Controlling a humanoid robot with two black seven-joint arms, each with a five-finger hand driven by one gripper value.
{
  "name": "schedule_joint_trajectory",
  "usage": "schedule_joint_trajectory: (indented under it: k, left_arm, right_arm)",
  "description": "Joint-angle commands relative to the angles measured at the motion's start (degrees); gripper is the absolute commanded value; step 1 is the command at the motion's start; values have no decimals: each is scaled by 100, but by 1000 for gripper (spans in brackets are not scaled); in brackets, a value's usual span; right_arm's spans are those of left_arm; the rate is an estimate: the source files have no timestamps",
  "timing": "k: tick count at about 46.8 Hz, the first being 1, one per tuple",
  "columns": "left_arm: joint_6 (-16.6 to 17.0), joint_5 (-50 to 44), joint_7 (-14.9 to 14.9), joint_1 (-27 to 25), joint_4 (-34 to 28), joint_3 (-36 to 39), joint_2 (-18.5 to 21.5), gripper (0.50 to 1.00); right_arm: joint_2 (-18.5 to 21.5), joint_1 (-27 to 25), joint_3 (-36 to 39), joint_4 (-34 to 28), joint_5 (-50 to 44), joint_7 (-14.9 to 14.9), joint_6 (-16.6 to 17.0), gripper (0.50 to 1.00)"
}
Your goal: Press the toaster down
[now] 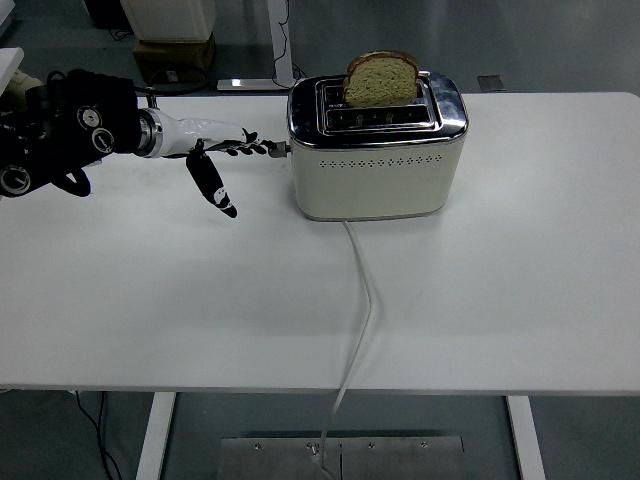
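Reaching stage: left hand [222, 150] spread flat, holding nothing, fingertips [262, 148] at the small lever knob [283, 148] on the cream, chrome-topped toaster [376, 148] at the white worktop [500, 280] rear, brown bread slice [381, 78] raised. Next, likely settling on the knob and pushing straight down.

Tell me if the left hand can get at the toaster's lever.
Probably yes. The left hand is stretched flat with its fingertips right at the lever on the toaster, and the table between them is bare. Actual contact is hard to judge.
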Motion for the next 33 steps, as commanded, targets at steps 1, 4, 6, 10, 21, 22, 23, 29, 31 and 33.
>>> schedule_joint_trajectory:
  k: [1,4,6,10,21,22,23,29,31,33]
  left_arm:
    - [-1,0,0,37,49,0,0,1000]
    - [-1,0,0,63,102,0,-44,1000]
    - [-1,0,0,72,146,0,-97,1000]
    - [-1,-17,-17,125,252,0,-158,1000]
    - [-1,-35,-44,221,471,0,-308,1000]
    - [-1,-35,-44,222,489,0,-325,1000]
    - [-1,-35,-44,222,498,0,-326,1000]
    - [8,-44,-44,230,559,-9,-413,1000]
    - [8,-52,-44,239,577,-9,-422,1000]
    - [8,-52,-44,239,586,-9,-440,1000]
  right_arm:
    - [0,-1,1,0,0,0,1,1000]
    - [0,-1,1,0,0,0,1,998]
    - [0,-1,1,-18,0,0,1,998]
    - [0,-1,1,-17,0,0,1,1000]
    - [0,-1,-7,-17,0,0,1,998]
    - [0,-1,1,-18,0,0,1,1000]
    - [0,-1,1,-18,0,0,1,998]
    - [0,-1,-7,-18,0,0,1,1000]
    - [0,-1,-7,-18,0,0,1,1000]
    - [0,-1,-7,-18,0,0,1,1000]
